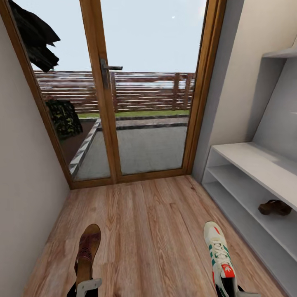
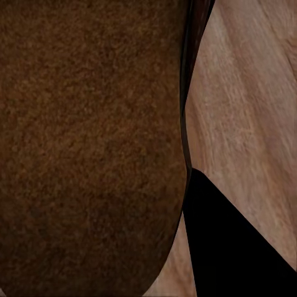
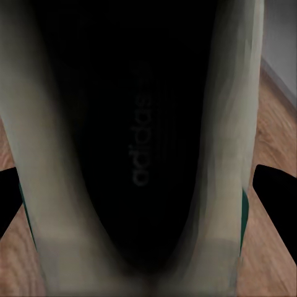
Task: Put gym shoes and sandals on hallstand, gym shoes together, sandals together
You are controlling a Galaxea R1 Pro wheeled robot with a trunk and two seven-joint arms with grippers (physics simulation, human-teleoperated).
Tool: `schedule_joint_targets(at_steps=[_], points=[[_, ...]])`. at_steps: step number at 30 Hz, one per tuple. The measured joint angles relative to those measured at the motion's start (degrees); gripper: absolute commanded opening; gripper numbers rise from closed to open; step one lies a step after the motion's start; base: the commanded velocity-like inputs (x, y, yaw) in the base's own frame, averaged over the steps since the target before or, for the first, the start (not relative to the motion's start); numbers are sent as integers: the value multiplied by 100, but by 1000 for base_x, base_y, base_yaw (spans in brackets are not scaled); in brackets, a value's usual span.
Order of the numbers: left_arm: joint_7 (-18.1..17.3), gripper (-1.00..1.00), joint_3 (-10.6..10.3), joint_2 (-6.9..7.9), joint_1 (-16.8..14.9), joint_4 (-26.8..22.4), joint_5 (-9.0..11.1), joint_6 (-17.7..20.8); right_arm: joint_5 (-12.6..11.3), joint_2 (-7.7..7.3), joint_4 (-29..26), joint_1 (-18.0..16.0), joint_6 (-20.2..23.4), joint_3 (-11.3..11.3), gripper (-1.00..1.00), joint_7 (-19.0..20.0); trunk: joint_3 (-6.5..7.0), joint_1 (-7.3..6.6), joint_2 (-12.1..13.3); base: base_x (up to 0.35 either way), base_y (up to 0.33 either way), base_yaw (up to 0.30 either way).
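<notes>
A sandal [image 1: 86,251] is clamped at its heel in the left end effector [image 1: 88,285] and a sneaker [image 1: 220,255] at its heel in the right end effector [image 1: 233,292], both held toe-forward over the floor [image 1: 148,231] (the sneaker's dark insole [image 3: 145,148] faces the right wrist camera). A second sandal [image 1: 274,207] lies on the rack's [image 1: 255,163] lower shelf, near the shelf's front edge. Beyond the floor's far edge stands a glazed door [image 1: 136,90].
</notes>
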Motion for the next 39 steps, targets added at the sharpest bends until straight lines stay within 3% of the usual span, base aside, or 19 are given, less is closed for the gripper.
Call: schedule_joint_targets(at_steps=[11,28,39], points=[[0,-100,0,0,0,1,-1,-2,0,-7,0,1,0,-1,-100,1,0,0,0,338,117,-34],[-1,-100,0,-1,1,1,-1,-6,-2,-9,-2,1,0,-7,-100,0,0,1,0,313,159,-252],[-2,-100,1,-1,3,-2,-4,-9,-2,-9,-1,1,0,-6,-100,-1,0,2,0,106,289,-262]])
